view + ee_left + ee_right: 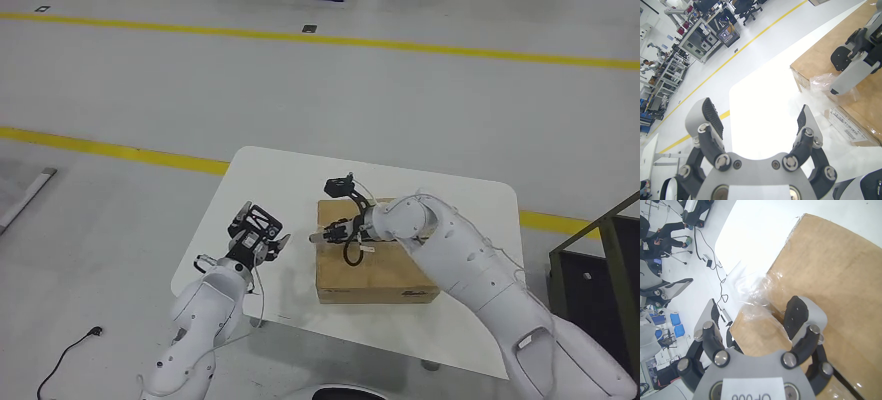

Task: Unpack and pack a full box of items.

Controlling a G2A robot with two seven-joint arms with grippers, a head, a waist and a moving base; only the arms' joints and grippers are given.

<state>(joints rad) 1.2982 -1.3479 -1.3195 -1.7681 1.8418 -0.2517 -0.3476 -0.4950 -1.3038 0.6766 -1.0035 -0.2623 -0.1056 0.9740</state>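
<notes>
While the box (375, 255) sits closed near the desk's (270, 180) front edge, unpacking has barely begun. The right gripper (755, 311), spread wide, straddles loosened clear tape (753, 289) at the box's edge without clamping it, and the left gripper (757, 109) hangs open and empty beside the box.

Closed brown cardboard box (345, 275), flat on white table (270, 190), crumpled clear tape (753, 291) loose at its side edge

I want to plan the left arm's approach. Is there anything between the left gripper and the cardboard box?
Yes, the right gripper's fingertip and loose clear tape jut out between them. The left gripper is open over bare table, apart from the box. The loose clear tape sticks out at the box's near edge, by the open right gripper.
</notes>
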